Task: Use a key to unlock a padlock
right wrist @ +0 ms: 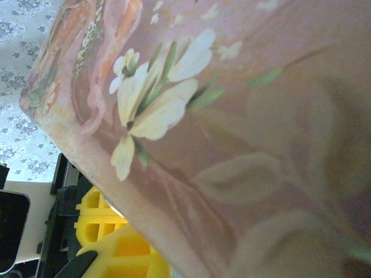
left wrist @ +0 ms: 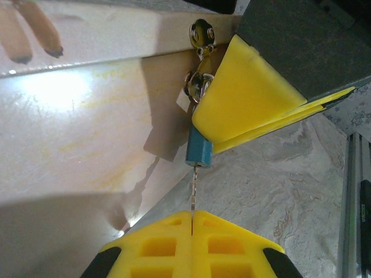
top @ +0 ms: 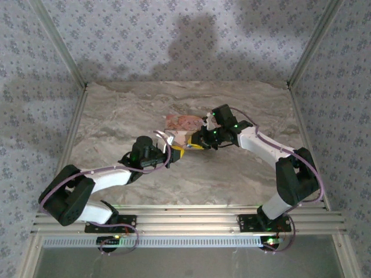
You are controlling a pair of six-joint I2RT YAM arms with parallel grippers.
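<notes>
The left claw (left wrist: 191, 223) is pinched shut on a thin key (left wrist: 193, 188), whose blade meets the small blue padlock (left wrist: 200, 152). The right claw (left wrist: 232, 136) clamps the padlock above the counter (left wrist: 290, 179). It looks light, stiff and slippery, so grip the body's flat sides. The left wrist view shows this join. The right wrist view shows the flowered box (right wrist: 232, 116).

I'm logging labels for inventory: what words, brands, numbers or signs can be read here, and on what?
None can be read.
On the pink box: flower print, no words.
On the padlock and key: no legible marking.
On the dark strip at the left wrist view's right edge: greenish marks, too blurred to read.
</notes>
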